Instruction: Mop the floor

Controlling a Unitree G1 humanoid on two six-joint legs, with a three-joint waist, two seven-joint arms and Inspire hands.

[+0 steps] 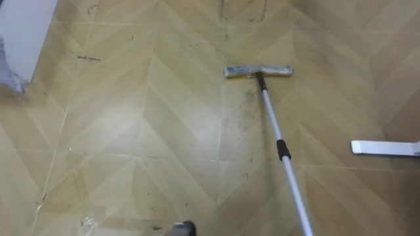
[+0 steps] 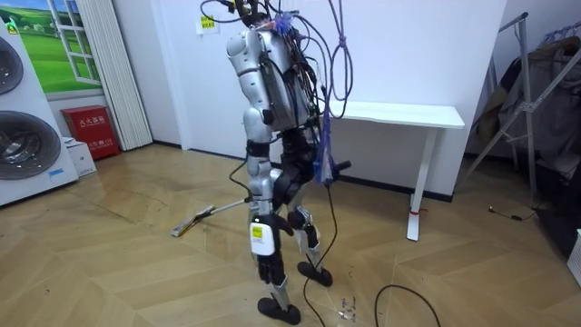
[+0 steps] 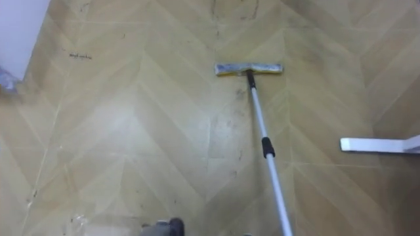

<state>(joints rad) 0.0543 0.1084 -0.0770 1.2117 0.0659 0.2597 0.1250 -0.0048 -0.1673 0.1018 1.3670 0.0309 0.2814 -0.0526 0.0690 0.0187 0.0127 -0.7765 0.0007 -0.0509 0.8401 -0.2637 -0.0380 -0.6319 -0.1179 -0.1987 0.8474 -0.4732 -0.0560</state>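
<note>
The white metal pole of the long flat mop (image 1: pixel 270 117) comes into the eye views at the lower right edge and slants up and to the left across the pale wooden herringbone floor (image 1: pixel 131 131). Partway up the pole sits a short black collar (image 1: pixel 283 149). Farther on, the pole meets the mop's flat grey rectangular head (image 1: pixel 257 71), which lies flat on the boards, crosswise to the pole. Dark scuff marks (image 1: pixel 246 124) streak the floor just left of the pole. A flat white bar (image 1: pixel 384 147) lies on the floor to the right, well apart from the mop. A white panel (image 1: pixel 26 29) stands at the far left corner.

In the room view the robot stands upright on the floor, with a white table (image 2: pixel 399 113) behind it. The mop slopes down from its hip to the boards on the room view's left. A hand (image 2: pixel 258 184) seems to hang at the pole's upper end. I cannot tell which hand it is, nor how it is set. White stacked washing machines (image 2: pixel 23 136) and a red box (image 2: pixel 91 130) stand at the far left wall.
</note>
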